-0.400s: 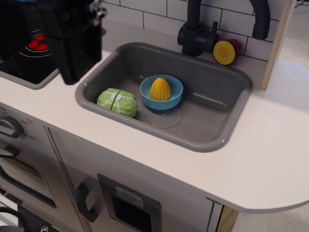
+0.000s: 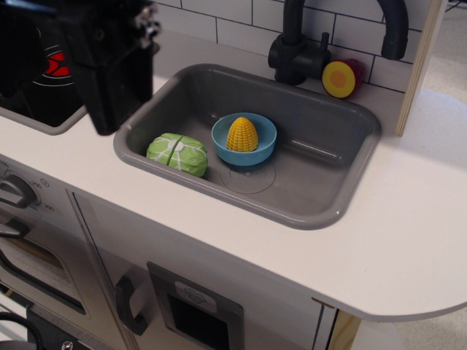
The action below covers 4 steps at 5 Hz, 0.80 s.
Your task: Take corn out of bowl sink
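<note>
1. In the single camera view, we see a grey sink (image 2: 321, 146) set into a white counter (image 2: 408, 240), with a black faucet (image 2: 295, 44) at its back edge.
2. The corn (image 2: 242, 134) stands upright inside the light-blue bowl (image 2: 261, 149), which rests on the sink floor near the round drain mark. Neither has shifted from a moment ago.
3. A green cabbage (image 2: 177, 154) lies on the sink floor just left of the bowl, close to its rim. A halved yellow-and-magenta fruit (image 2: 341, 78) sits on the back ledge beside the faucet.
4. The tool (image 2: 115, 69) is a dark block at the upper left, over the sink's left rim, well apart from the corn. Since the earlier picture it has barely moved; nothing else has changed.
5. The tool's jaws are apart.
6. We judge that the task has barely begun. The tool has yet to travel right, over the bowl, to reach the corn.
</note>
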Available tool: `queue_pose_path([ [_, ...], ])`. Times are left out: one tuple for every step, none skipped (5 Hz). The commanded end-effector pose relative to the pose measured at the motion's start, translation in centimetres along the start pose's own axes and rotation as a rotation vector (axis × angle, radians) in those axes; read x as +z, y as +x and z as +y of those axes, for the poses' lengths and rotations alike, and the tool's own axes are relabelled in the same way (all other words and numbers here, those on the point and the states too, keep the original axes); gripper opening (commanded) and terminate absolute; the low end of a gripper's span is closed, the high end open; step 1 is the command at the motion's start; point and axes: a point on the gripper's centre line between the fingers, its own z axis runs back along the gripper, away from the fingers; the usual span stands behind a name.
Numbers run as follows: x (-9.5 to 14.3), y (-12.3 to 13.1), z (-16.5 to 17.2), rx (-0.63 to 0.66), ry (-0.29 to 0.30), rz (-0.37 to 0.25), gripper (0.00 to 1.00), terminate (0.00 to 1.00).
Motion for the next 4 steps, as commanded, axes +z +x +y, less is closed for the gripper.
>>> queue_pose_path([
  [-7.9, 8.2, -1.0, 0.187, 0.133, -0.025, 1.0, 0.0],
  [-10.9, 12.6, 1.5, 0.266, 0.176, -0.118, 1.0, 0.0],
  [-14.0, 16.3, 5.7, 0.318, 0.217, -0.184, 1.0, 0.0],
  [-16.8, 18.6, 10.2, 0.301, 0.282, -0.27, 1.0, 0.0],
])
